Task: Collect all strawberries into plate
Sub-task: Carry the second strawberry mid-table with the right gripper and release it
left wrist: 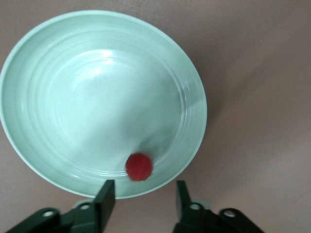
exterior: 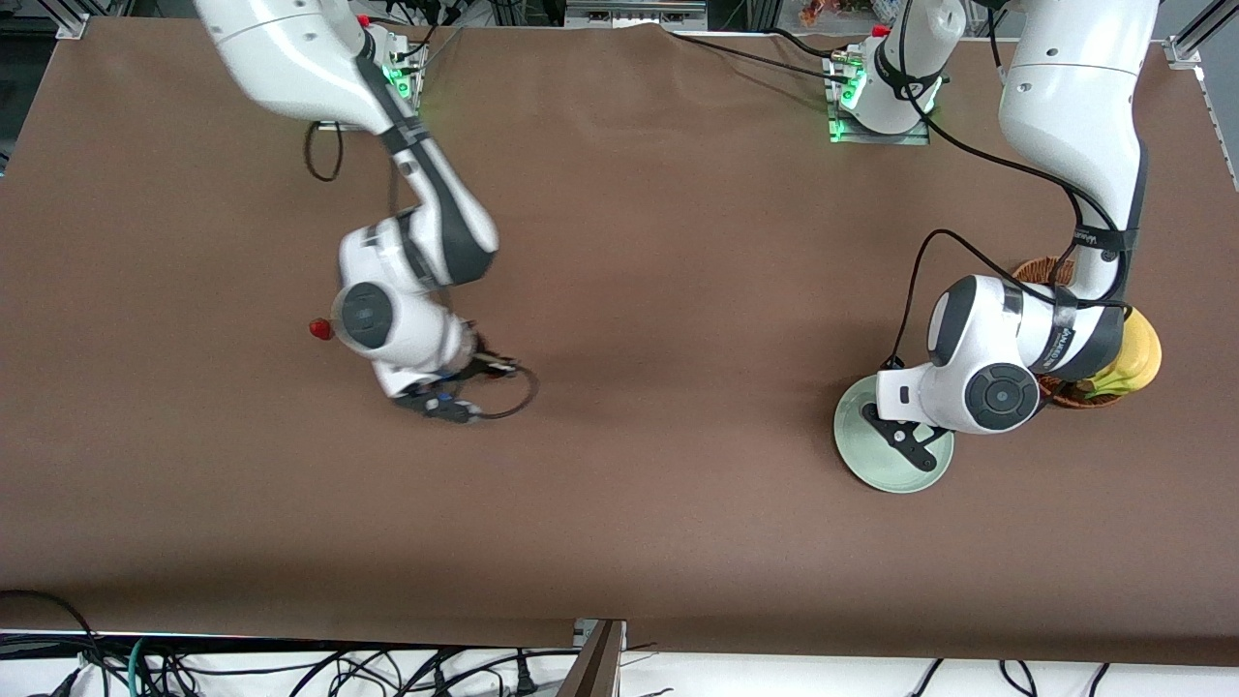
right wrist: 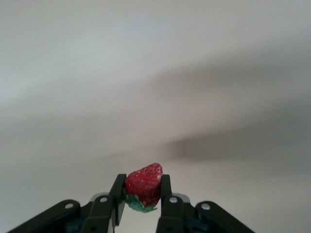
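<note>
Your left gripper [left wrist: 141, 194], jaws apart, drops a strawberry [left wrist: 139, 167] into the plate [left wrist: 58, 58]. Your right gripper [right wrist: 141, 191] clamps another berry [right wrist: 143, 187]; carry it over next.

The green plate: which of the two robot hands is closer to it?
The left one. The left gripper hangs open right over the plate, where one strawberry lies. The right gripper, shut on another strawberry, is up toward the right arm's end of the table.
</note>
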`<act>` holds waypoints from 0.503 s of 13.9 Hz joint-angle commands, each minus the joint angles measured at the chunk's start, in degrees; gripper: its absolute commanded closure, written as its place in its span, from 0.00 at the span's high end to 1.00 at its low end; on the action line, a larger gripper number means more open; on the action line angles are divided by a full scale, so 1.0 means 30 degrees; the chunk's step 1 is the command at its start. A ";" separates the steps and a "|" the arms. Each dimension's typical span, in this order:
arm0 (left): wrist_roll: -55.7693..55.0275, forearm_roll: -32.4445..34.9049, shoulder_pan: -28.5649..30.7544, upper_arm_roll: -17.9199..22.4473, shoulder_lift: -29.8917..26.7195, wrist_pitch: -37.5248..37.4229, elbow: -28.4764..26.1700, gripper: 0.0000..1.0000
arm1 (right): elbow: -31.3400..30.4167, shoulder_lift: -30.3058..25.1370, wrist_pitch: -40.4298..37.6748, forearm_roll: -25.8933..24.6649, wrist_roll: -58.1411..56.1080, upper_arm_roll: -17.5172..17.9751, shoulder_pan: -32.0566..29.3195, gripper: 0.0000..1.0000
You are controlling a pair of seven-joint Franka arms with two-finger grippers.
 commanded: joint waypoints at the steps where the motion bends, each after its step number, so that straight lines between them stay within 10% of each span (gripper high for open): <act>1: 0.0409 0.0114 0.0247 -0.0248 -0.0374 -0.0028 -0.0113 1.00 | 0.2552 0.2563 0.2383 0.0305 0.4617 -0.0241 0.2424 0.06; 7: 0.0205 0.0026 0.0072 -0.0335 -0.0961 -0.0760 -0.0171 1.00 | 0.5474 0.6311 0.7962 0.0452 0.8958 -0.0211 0.6119 0.06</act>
